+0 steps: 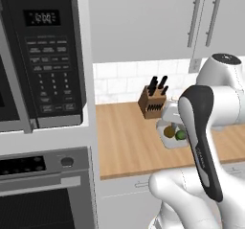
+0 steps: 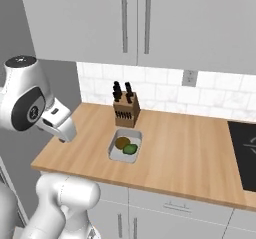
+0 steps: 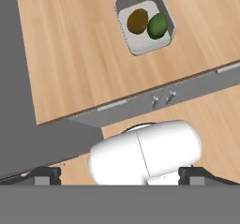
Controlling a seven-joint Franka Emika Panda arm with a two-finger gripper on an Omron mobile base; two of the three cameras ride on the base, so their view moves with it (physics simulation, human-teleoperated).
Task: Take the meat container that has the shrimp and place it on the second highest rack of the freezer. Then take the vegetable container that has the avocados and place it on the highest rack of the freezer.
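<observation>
Gripper (image 3: 119, 175): jaws spread wide, empty, touching nothing.
Vegetable container (image 2: 116, 148): pale tray just in front of the knife block (image 2: 125, 112).
Avocados (image 2: 126, 145): brown and green, side by side inside.

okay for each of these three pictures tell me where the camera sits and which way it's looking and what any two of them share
Left base view: behind the arm to its left, facing forward over the counter, the microwave and oven; the white arm rises at lower right.
Right base view: behind the arm to its right, looking down on the counter, the knife block and the cooktop; the arm stands at left.
Hand view: on the hand, looking down at the counter's front edge.
All three share the tray holding the avocados.
</observation>
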